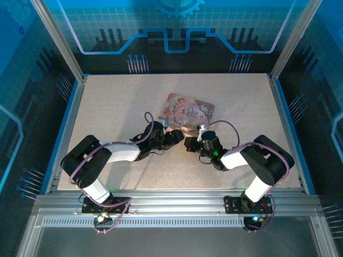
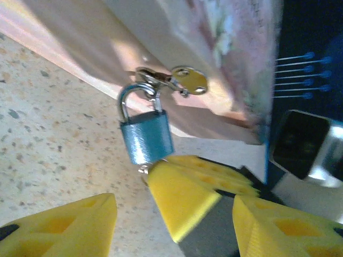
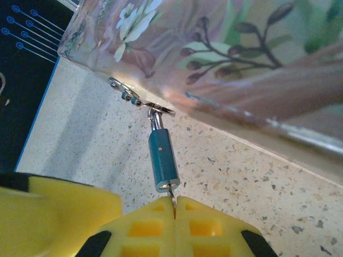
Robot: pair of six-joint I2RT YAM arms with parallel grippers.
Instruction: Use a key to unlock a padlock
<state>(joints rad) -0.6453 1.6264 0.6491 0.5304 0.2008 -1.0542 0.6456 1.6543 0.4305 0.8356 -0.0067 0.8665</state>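
The padlock [image 3: 163, 159] hangs by its shackle from a small metal hasp on the tin [image 1: 187, 110], its blue body pointing away from the tin's wall over the table [image 1: 107, 101]. The right gripper [image 3: 174, 206] is closed on the key [image 3: 171, 189], whose thin blade reaches the bottom of the padlock. The left gripper [image 2: 172, 206] holds nothing, its fingers spread to either side of the right gripper's tip, just short of the padlock.

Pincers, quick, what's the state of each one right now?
Left pincer: open, holding nothing.
Right pincer: closed on the key, whose tip sits in the padlock.
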